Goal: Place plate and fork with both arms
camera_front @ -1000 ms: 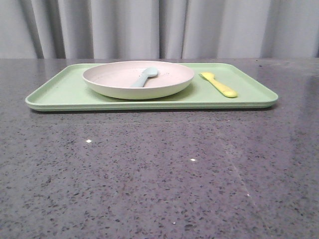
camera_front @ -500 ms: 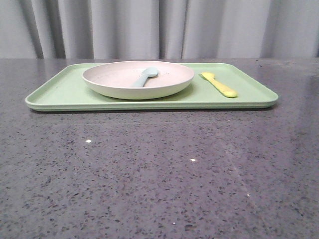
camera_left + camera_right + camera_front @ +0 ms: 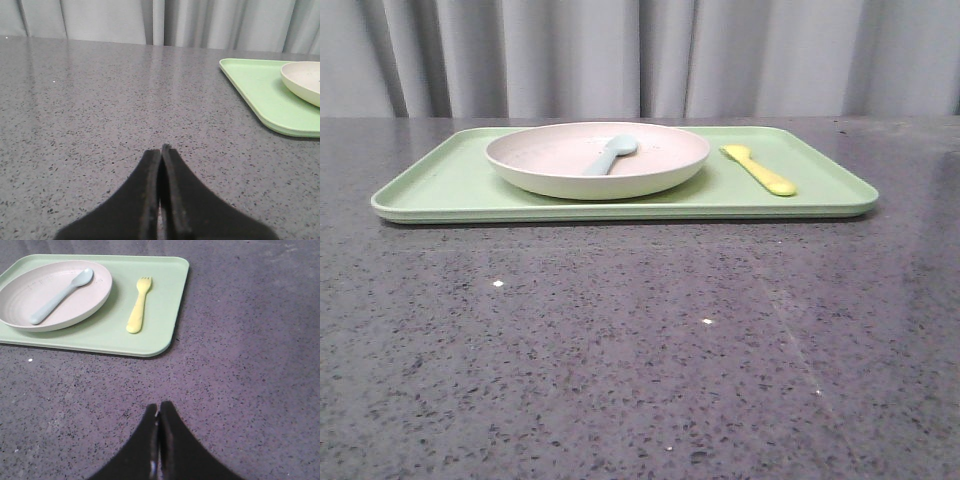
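Nothing has shifted over the last second: plate and yellow fork, at its 3 o'clock, rest on the green tray, while the left end effector and right end effector hover closed and empty over the desk.

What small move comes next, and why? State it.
Probably just hold the left tool and right tool, both shut, clear of the tray. The plate and fork lie side by side on it, which fits either set down there or waiting for pickup.
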